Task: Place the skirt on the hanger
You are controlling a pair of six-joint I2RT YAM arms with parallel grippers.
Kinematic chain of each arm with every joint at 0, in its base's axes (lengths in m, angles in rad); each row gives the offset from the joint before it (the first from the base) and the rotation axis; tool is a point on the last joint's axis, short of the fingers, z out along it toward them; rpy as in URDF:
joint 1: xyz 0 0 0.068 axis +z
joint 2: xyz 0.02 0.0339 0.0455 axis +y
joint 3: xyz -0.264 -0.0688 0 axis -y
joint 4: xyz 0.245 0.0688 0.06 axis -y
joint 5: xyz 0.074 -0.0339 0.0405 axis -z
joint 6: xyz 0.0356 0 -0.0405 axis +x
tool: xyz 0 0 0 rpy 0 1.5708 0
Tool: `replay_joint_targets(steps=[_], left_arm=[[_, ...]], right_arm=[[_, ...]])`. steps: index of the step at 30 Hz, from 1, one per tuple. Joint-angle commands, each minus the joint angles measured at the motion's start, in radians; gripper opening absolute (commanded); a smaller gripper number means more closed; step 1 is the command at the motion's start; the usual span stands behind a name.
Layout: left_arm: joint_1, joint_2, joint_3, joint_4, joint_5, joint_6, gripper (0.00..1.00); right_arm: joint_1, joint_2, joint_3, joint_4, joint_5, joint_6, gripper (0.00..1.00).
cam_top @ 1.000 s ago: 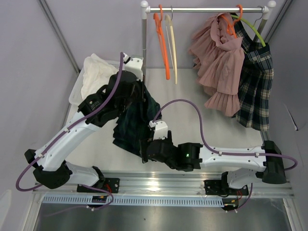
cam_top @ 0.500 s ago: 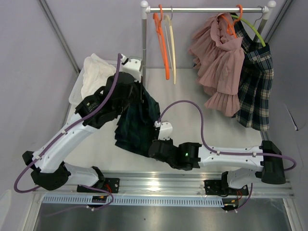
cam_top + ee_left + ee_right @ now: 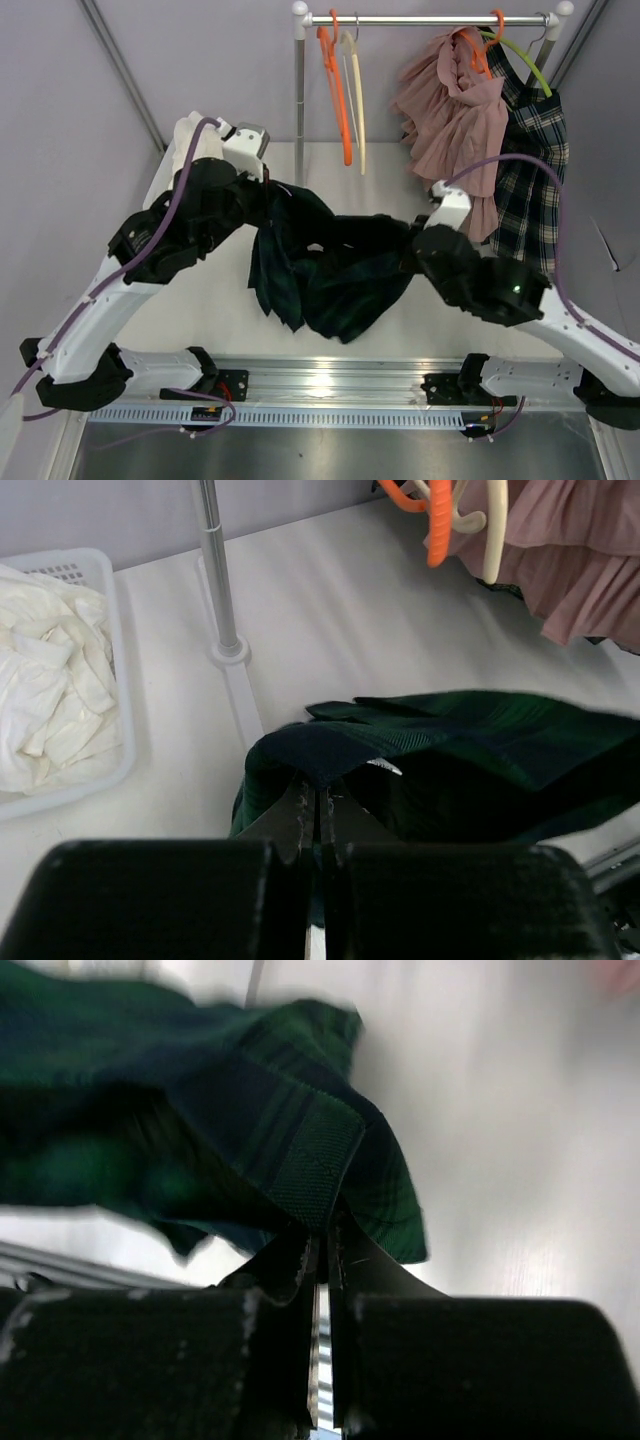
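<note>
At nine o'clock the left hand is clamped shut on one end of the waistband of the dark green skirt, with a white basket of cloth at ten. The skirt spans the middle over the tabletop, its pleats sagging toward six. At three o'clock the right hand pinches the waistband's other end, and the orange hanger hangs on the rail at twelve.
</note>
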Motion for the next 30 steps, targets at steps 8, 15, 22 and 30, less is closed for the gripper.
replay_joint_targets(steps=[8, 15, 22, 30], left_arm=[[-0.001, -0.071, -0.067, -0.023, 0.032, 0.015, 0.0], [0.094, -0.123, -0.52, 0.192, 0.235, -0.11, 0.0], [0.128, -0.037, -0.802, 0.436, 0.334, -0.235, 0.0], [0.144, 0.073, -0.829, 0.536, 0.394, -0.247, 0.22]], right_arm=[[-0.215, 0.031, 0.183, 0.002, -0.136, -0.267, 0.0], [-0.279, 0.0, -0.078, 0.097, -0.275, -0.231, 0.0], [-0.388, 0.005, -0.337, 0.191, -0.464, -0.219, 0.04], [-0.419, 0.048, -0.431, 0.235, -0.544, -0.221, 0.19]])
